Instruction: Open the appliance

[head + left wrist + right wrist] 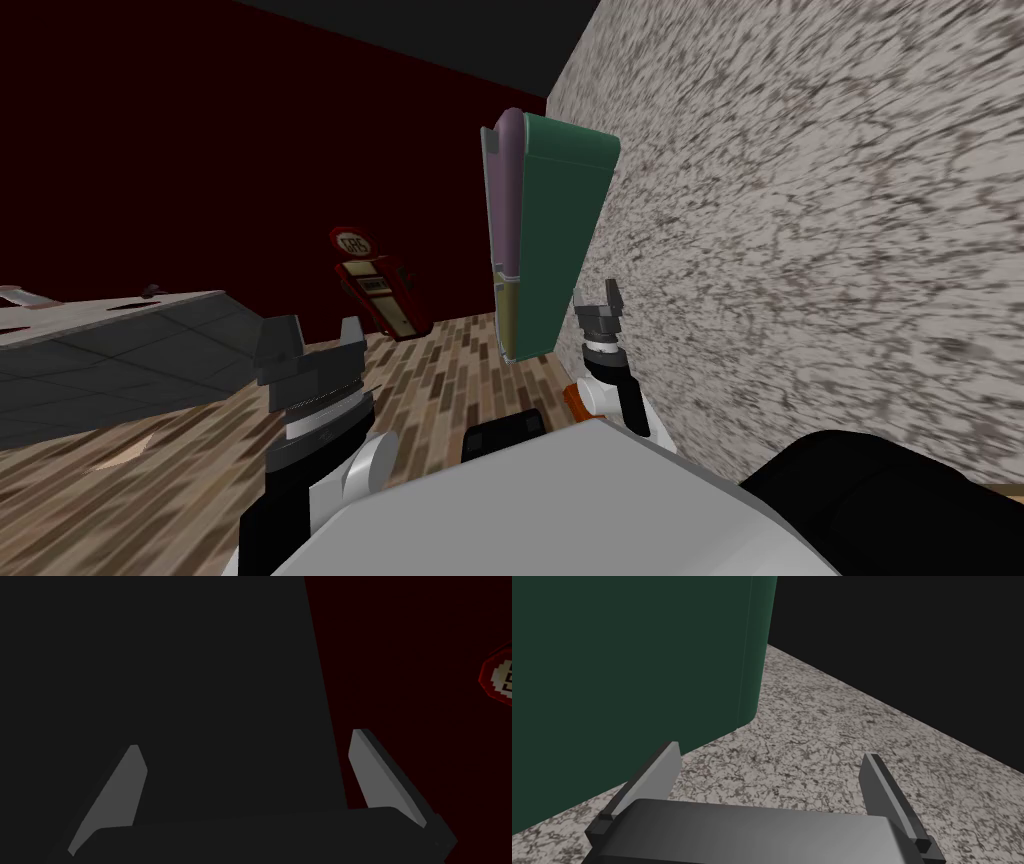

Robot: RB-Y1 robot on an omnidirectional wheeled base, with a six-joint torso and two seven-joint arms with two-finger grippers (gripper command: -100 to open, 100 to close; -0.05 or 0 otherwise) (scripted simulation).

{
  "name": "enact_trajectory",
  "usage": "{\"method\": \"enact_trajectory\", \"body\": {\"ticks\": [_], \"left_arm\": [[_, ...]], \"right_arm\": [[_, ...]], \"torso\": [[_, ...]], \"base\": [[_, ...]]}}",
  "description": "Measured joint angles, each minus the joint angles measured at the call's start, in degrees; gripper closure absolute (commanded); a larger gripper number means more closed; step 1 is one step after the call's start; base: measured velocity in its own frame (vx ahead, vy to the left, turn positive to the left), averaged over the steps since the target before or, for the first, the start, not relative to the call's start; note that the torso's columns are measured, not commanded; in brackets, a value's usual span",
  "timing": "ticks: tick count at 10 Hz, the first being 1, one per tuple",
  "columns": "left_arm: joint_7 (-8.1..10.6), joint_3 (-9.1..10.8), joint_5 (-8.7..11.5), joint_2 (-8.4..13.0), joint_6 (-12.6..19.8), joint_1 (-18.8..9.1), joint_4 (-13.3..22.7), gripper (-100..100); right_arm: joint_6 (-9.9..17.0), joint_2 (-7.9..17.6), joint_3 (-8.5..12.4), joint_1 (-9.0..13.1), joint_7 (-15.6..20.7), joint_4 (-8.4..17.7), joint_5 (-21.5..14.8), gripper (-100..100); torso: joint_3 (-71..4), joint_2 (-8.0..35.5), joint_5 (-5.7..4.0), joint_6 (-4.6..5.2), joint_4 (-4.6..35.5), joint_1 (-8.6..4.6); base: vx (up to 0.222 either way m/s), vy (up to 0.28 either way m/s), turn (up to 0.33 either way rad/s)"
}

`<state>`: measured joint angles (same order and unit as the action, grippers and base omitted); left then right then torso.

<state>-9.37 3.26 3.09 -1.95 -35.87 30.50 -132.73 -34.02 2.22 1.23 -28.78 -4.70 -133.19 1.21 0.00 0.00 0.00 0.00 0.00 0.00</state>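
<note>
The appliance (pixel 555 240) is a tall dark green cabinet standing against a speckled wall, with a mauve door front (pixel 507 200) facing left and a yellowish lower panel (pixel 508 320). A long grey handle (pixel 490 140) runs down the door's front. My right gripper (pixel 598 300) is open beside the green side panel (pixel 627 676), close to its lower corner and apart from it, fingers (pixel 662 773) empty. My left gripper (pixel 315 345) is open and well to the left of the appliance; its wrist view shows a flat dark surface (pixel 175 686) beyond the gripper (pixel 245 741).
A speckled wall (pixel 800 250) runs along the right, close to my right arm. A red gas-pump ornament (pixel 380 285) stands by the dark red back wall. A grey counter (pixel 110 340) lies to the left. Striped wooden floor (pixel 440 360) is between them.
</note>
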Motion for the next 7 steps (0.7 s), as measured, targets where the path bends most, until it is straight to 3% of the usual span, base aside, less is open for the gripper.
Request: {"method": "enact_trajectory", "body": {"ticks": [2,7], "left_arm": [[0.00,0.00,0.0,0.0,0.0,0.0,0.0,0],[0.00,0.00,0.0,0.0,0.0,0.0,0.0,0]], "right_arm": [[0.0,0.0,0.0,0.0,0.0,0.0,0.0,0],[0.0,0.0,0.0,0.0,0.0,0.0,0.0,0]], "torso": [[-12.0,6.0,0.00,0.00,6.0,0.00],[-53.8,26.9,0.00,0.00,26.9,0.00]], "base": [[0.000,0.000,0.000],[0.000,0.000,0.000]]}}
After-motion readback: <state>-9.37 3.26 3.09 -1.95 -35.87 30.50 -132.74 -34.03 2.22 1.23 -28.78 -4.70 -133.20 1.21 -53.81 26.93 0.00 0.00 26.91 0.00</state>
